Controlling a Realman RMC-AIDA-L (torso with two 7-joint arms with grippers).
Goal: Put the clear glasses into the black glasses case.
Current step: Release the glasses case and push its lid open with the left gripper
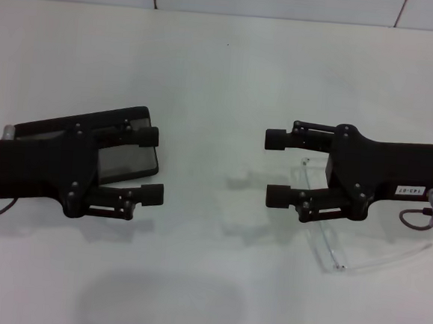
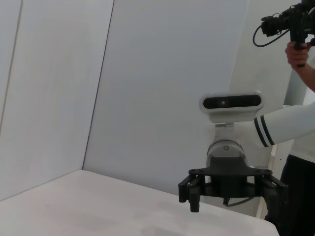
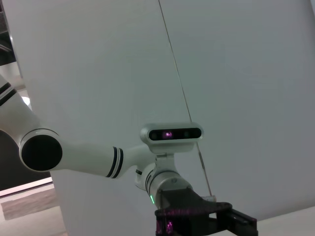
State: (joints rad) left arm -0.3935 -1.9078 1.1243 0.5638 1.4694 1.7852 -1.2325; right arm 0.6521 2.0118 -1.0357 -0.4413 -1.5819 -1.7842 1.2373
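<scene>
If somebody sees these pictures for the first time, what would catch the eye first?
Two black pincers face each other over the white table, both open: the left pincer above the black glasses case, the right pincer above the clear glasses. In the left wrist view, a person holds a camera.

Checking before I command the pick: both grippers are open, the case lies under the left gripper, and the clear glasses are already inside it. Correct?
Not quite. In the head view the clear glasses lie on the table under the right gripper, not in the black glasses case. The rest stands: both grippers are open, and the case lies under the left gripper.
</scene>
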